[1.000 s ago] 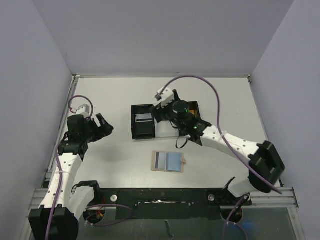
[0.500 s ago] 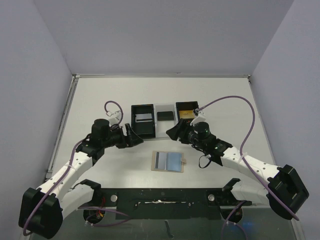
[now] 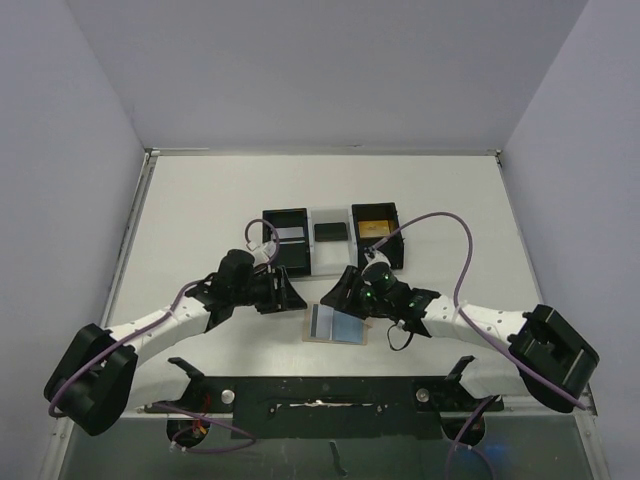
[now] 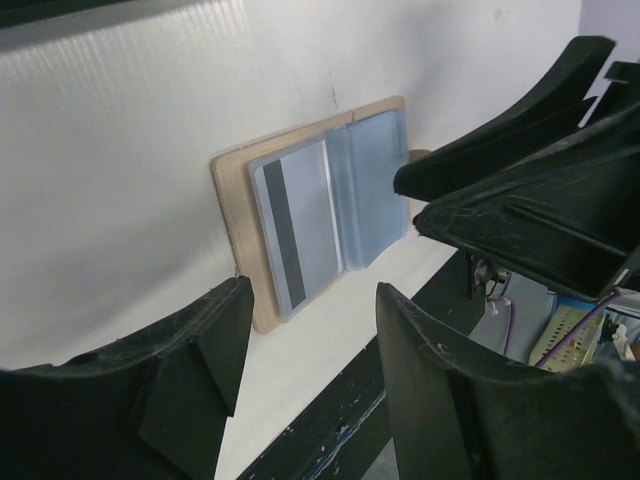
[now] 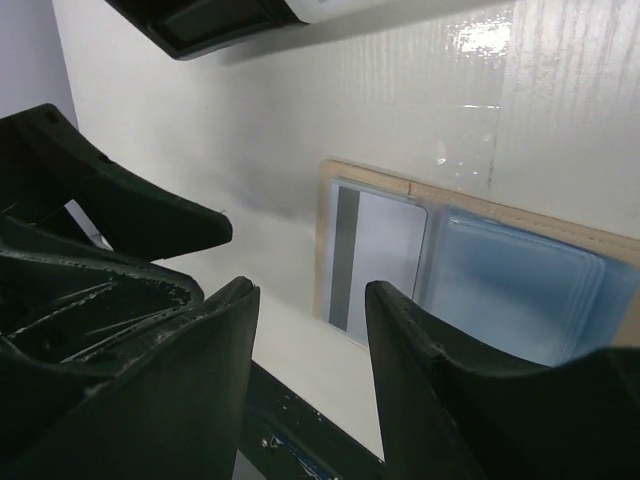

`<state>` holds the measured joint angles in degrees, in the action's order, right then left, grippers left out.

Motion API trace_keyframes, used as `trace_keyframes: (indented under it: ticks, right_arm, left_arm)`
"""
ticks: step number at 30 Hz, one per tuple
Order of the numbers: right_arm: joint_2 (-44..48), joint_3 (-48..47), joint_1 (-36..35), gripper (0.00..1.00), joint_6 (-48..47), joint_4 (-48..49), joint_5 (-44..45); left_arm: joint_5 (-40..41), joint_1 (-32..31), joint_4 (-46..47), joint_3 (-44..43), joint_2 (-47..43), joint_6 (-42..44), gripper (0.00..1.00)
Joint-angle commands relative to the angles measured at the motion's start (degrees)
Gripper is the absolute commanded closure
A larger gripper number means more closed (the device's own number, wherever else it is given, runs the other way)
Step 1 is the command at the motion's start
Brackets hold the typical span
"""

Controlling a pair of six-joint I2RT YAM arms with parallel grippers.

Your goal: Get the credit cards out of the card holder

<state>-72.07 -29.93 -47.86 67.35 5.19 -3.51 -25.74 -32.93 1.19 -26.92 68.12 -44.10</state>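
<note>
The card holder (image 3: 336,324) lies open on the surface (image 3: 200,220). The left pincer (image 3: 290,298) and right pincer (image 3: 334,294) hover at its far edge, both released, apparently touching nothing.

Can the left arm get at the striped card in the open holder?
Probably yes. The card holder lies open, the left gripper hangs close beside it with jaws apart, and nothing stands between it and the striped card. The right gripper crowds the other side.

White arms (image 3: 485,322), black joints (image 3: 545,345), purple cables (image 3: 440,216)
</note>
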Motion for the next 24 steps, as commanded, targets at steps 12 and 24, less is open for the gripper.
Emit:
trace_keyframes:
  ticks: [12, 24]
  right_arm:
    - [-7.2, -1.9, -1.6, 0.59, 2.4, 0.7, -4.7]
    - [-8.6, -2.4, -1.3, 0.62, 3.0, -7.2, 0.3]
  left_arm:
    - [-0.9, -1.3, 6.1, -0.2, 2.2, -1.5, 0.5]
    - [-0.9, -4.4, 7.7, -2.0, 7.7, -1.0, 0.55]
